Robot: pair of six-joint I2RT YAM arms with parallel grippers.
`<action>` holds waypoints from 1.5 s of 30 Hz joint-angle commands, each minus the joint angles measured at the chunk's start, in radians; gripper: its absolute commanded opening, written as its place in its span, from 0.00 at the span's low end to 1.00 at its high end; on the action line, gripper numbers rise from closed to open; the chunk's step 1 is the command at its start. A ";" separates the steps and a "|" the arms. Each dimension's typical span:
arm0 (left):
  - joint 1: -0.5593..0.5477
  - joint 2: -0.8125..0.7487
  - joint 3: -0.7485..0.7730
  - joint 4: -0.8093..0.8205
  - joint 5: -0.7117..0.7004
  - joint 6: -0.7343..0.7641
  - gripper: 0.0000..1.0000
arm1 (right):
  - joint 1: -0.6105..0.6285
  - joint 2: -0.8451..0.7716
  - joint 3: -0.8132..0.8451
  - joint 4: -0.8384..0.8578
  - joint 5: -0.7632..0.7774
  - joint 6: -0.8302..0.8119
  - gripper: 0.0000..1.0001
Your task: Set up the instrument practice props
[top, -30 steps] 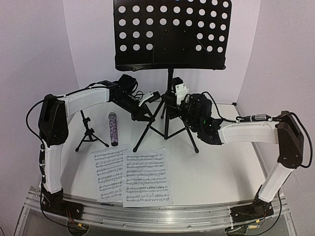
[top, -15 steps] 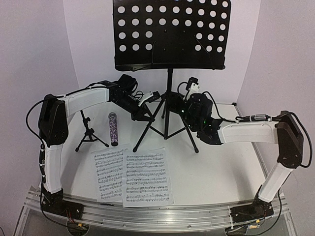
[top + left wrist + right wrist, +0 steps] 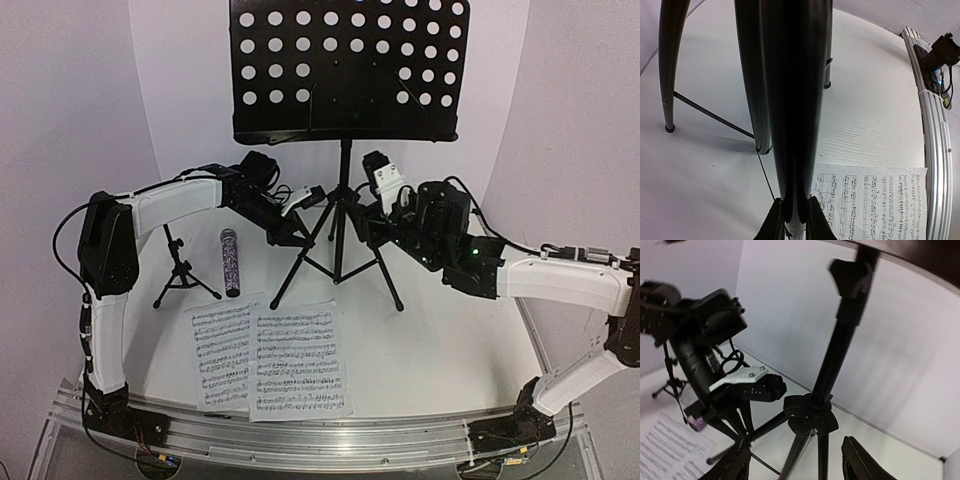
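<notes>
Two changes from a second back: the right arm is pulled off to the right, and the right gripper [image 3: 372, 222] now has its fingers spread wide, holding nothing, just right of the music stand [image 3: 341, 190] pole. Left gripper [image 3: 292, 232] is unchanged, fingers pinched tight on the stand's left leg. The stand is upright at far centre of the table [image 3: 460, 340], pole vertical, holed desk facing near. Microphone [image 3: 230, 262] lies flat left of the stand, long axis near-far, head at the far end. Mic stand [image 3: 180, 268] is upright, further left. Music sheets [image 3: 270, 358] lie side by side near centre, edges meeting.
</notes>
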 commanded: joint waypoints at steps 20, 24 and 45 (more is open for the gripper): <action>-0.014 0.017 -0.003 -0.005 0.029 0.048 0.00 | 0.014 0.250 0.162 0.076 0.218 -1.349 0.44; -0.014 0.019 0.000 -0.004 0.029 0.048 0.00 | 0.010 0.260 0.163 0.087 0.212 -1.352 0.46; -0.014 0.019 -0.003 -0.001 0.029 0.050 0.00 | -0.006 0.288 0.158 0.141 0.245 -1.315 0.01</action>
